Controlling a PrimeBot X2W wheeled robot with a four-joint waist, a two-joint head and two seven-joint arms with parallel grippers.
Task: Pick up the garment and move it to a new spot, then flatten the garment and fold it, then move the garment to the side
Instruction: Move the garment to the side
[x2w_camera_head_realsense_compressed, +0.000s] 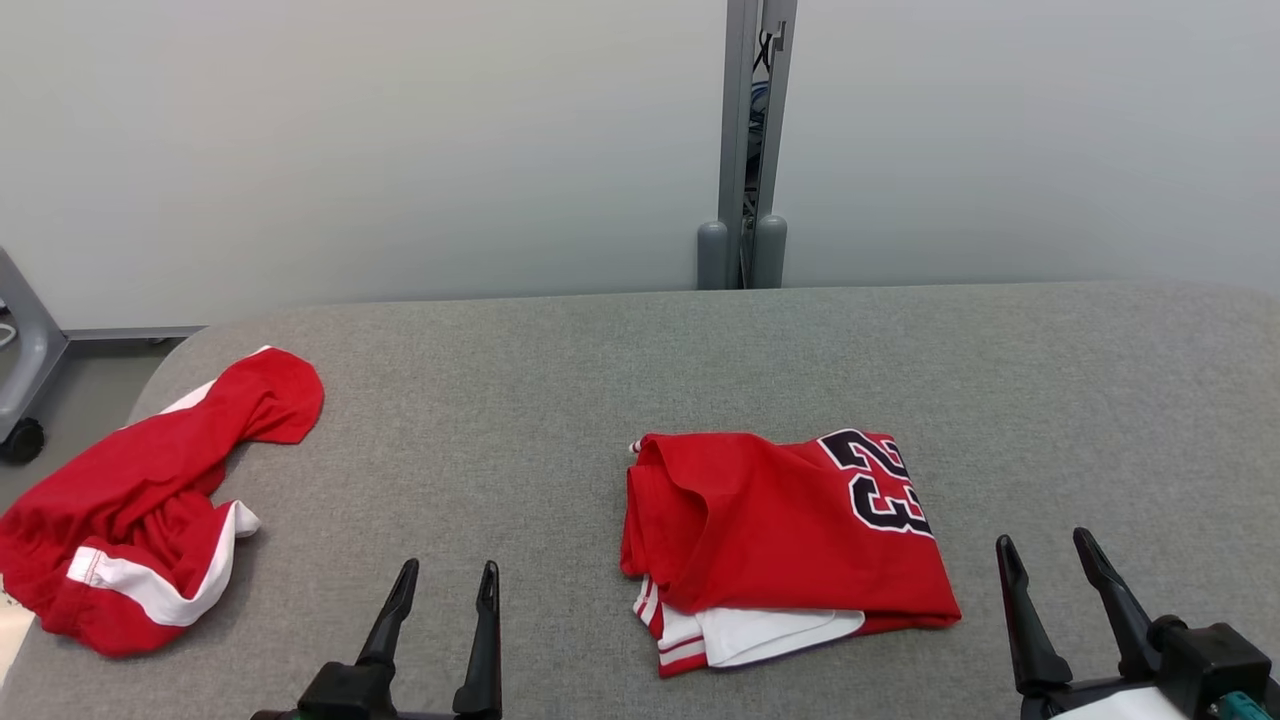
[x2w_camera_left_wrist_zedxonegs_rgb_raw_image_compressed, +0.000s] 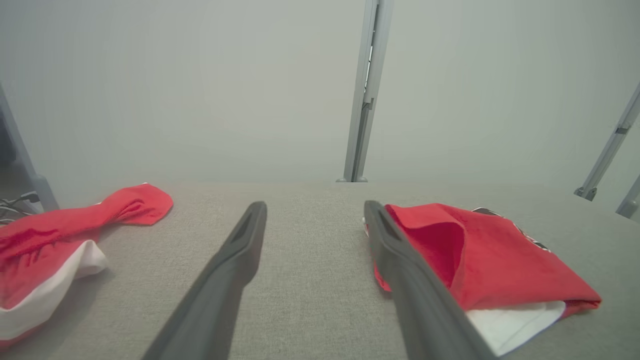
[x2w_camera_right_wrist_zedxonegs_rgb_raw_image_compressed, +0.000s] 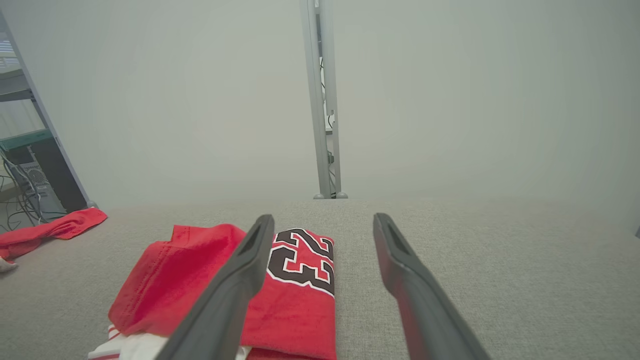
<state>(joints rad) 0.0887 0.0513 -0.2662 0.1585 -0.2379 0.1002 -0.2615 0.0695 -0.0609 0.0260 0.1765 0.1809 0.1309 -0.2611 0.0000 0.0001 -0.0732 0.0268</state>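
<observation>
My left claw (x2w_camera_head_realsense_compressed: 450, 566) stands wide with nothing between its fingers, near the folded red jersey (x2w_camera_head_realsense_compressed: 780, 530) on its left side and nearer to me than its front edge. My right claw (x2w_camera_head_realsense_compressed: 1043, 538) is just as wide and just as empty, close by the jersey's right corner, not touching it. The jersey lies folded into a rough rectangle on the grey fabric tabletop (x2w_camera_head_realsense_compressed: 560, 380), its black number 23 (x2w_camera_head_realsense_compressed: 885, 482) facing up at the far right corner and a white layer with red stripes showing along its near edge. Well to the left of the jersey, a crumpled red garment with white trim (x2w_camera_head_realsense_compressed: 140, 510) lies at the table's edge. Beyond the jersey, a grey upright post (x2w_camera_head_realsense_compressed: 750, 150) rises behind the table.
</observation>
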